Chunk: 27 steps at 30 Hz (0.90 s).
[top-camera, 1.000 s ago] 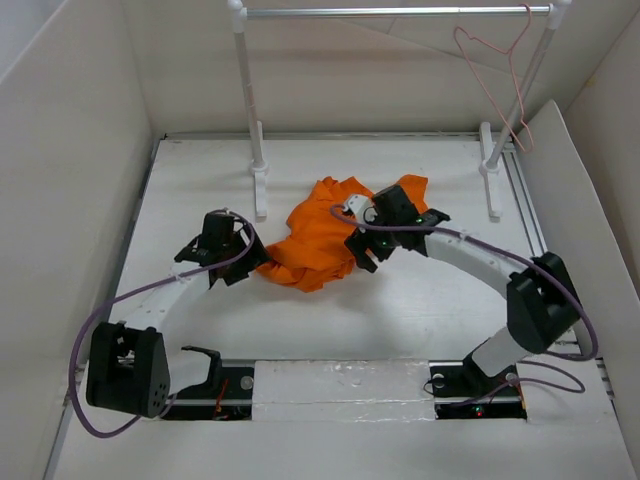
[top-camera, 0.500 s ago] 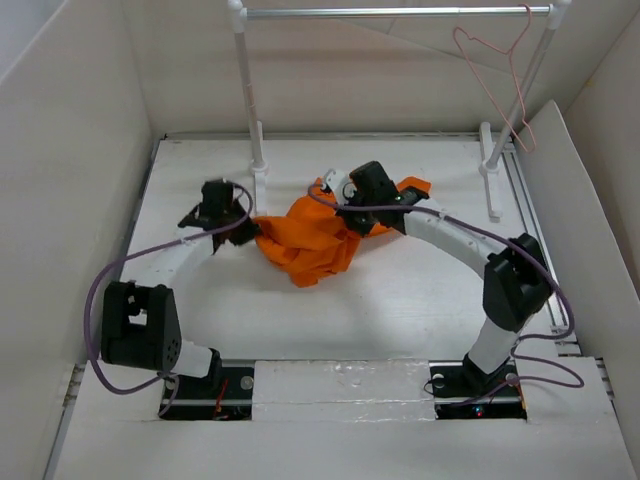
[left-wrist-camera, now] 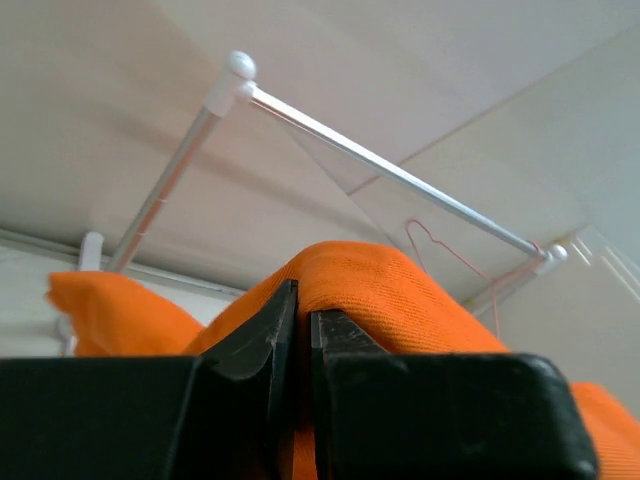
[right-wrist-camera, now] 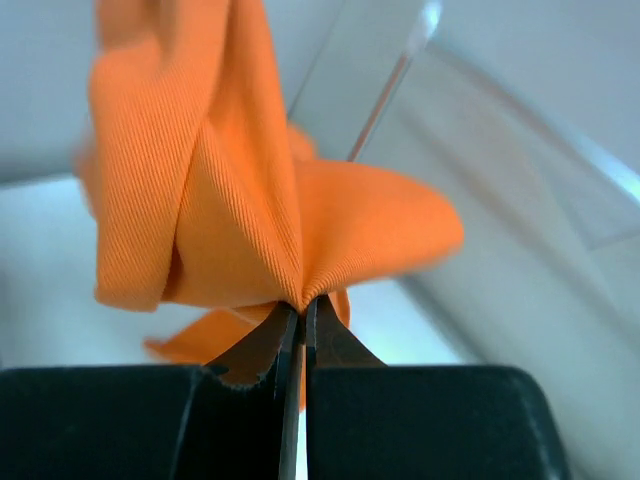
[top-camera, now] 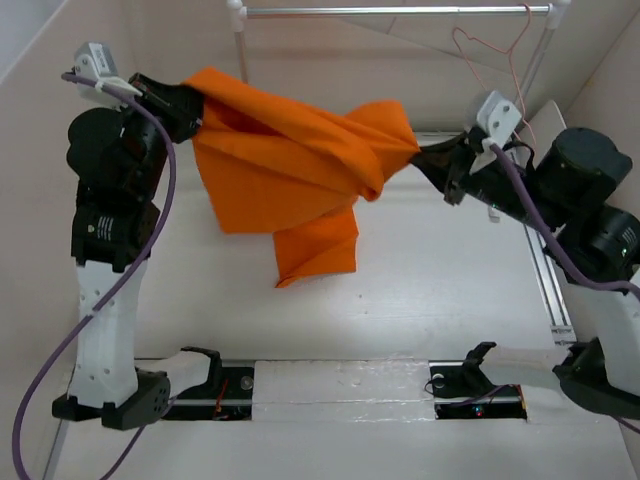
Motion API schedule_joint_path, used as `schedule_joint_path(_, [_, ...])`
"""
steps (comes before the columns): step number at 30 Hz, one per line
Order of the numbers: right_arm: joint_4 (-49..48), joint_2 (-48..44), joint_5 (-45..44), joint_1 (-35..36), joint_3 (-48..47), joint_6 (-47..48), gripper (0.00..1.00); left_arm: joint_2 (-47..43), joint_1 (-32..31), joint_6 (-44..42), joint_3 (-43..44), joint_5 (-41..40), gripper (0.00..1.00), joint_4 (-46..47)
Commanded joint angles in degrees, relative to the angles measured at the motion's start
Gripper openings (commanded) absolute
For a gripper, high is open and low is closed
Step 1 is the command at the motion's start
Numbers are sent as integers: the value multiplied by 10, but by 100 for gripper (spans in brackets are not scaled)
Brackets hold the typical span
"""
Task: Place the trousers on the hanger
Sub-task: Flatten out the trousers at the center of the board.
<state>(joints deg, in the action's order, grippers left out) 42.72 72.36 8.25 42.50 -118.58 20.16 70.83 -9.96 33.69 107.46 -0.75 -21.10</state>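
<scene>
The orange trousers [top-camera: 290, 160] hang in the air, stretched between my two grippers, with one fold dangling toward the table. My left gripper [top-camera: 192, 108] is shut on their left end, high at the left; cloth bulges over its jaws [left-wrist-camera: 380, 290]. At the right, my right gripper [top-camera: 420, 152] is shut on their other end, the cloth pinched at its tips [right-wrist-camera: 250, 220]. The pale pink wire hanger [top-camera: 495, 70] hangs from the right end of the silver rail, behind and above the right gripper. It also shows faintly in the left wrist view as the hanger [left-wrist-camera: 450, 255].
A silver rail [top-camera: 400, 11] on two white posts [top-camera: 243, 60] spans the back of the table. Pale walls close in the left, right and back. The white table [top-camera: 420, 290] lies below the hanging cloth.
Both grippers shut on the trousers as they lay on the table and have lifted them high, moving apart so the cloth now spreads between them. Both arms now stand raised.
</scene>
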Motion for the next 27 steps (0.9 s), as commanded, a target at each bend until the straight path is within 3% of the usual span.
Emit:
schedule_joint_path(1, [58, -26, -28, -14, 127, -23, 0, -9, 9, -28, -98, -63, 0, -18])
schedule_joint_path(4, [36, -60, -1, -49, 259, -48, 0, -25, 9, -30, -203, -46, 0, 35])
schedule_joint_path(6, [45, -73, -47, -49, 341, -83, 0, 2, 9, -29, -225, 4, 0, 53])
schedule_joint_path(7, [61, -92, -127, -58, 365, -87, 0, 11, -8, -25, -243, 52, 0, 58])
schedule_joint_path(9, [47, -127, -143, -107, 437, -106, 0, 19, -31, -15, -259, 31, 0, 70])
schedule_joint_path(12, [4, -178, -50, -183, 469, -103, 0, 20, -31, 0, -270, 46, 0, 94])
schedule_joint_path(14, [-4, -168, 59, -190, 458, -74, 0, 28, -31, -5, -240, 61, 0, 92])
schedule_joint_path(16, [1, -151, 121, -121, 454, -70, 0, 55, -31, -12, -199, 99, 0, 92])
schedule_joint_path(18, [2, -123, 125, -43, 459, -74, 0, 87, -31, -16, -175, 123, 0, 80])
schedule_joint_path(19, [11, -109, 120, 32, 460, -75, 0, 96, -31, -16, -166, 148, 0, 79])
schedule_joint_path(24, [-15, 31, 210, 223, 459, -45, 0, 140, -31, -7, -190, 182, 0, 100])
schedule_joint_path(26, [52, 110, 148, 305, 366, -2, 0, 163, -50, -12, -144, 169, 0, 90])
schedule_joint_path(27, [59, 115, 108, 305, 346, -8, 0, 168, -58, -13, -137, 169, 0, 87])
